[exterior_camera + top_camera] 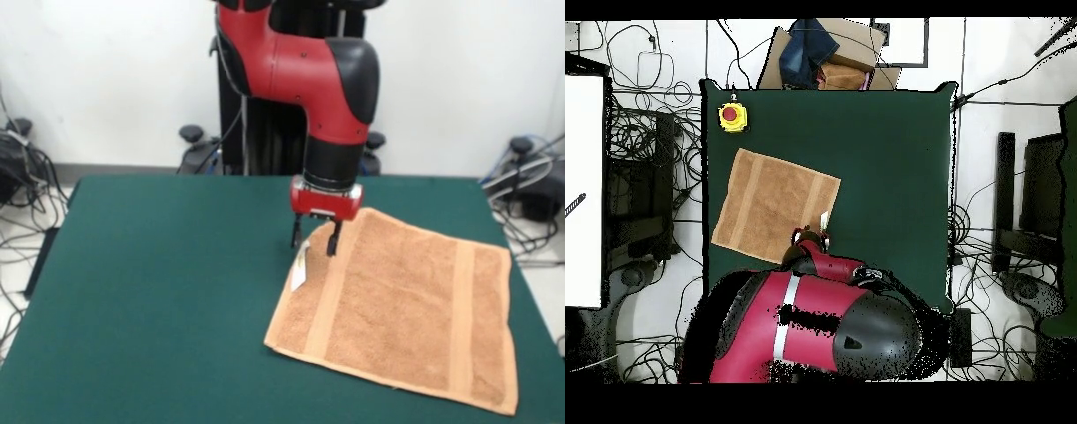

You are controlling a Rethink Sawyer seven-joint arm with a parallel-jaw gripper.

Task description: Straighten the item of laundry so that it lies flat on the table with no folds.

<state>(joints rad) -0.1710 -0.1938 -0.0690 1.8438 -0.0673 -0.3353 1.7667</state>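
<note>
Here, towel (402, 305) flat on table (159, 291), tag (300, 265) at edge. Gripper (312, 238) just above that edge, fingers (334, 240) fully apart, holding nothing.

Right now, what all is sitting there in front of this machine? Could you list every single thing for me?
towel: one, orange-tan, lying nearly flat on the table's right half in the front view, its far left corner under the gripper.
tag: one, white, on the towel's left edge near the gripper.
table: one, dark green top, filling most of the front view.
button box: one, yellow with a red button, at a table corner in the overhead view.
cables: many, dark, on the floor around the table.
arm: one, red and black, coming down from above.
gripper: one, black fingers apart, at the towel's corner.
</note>
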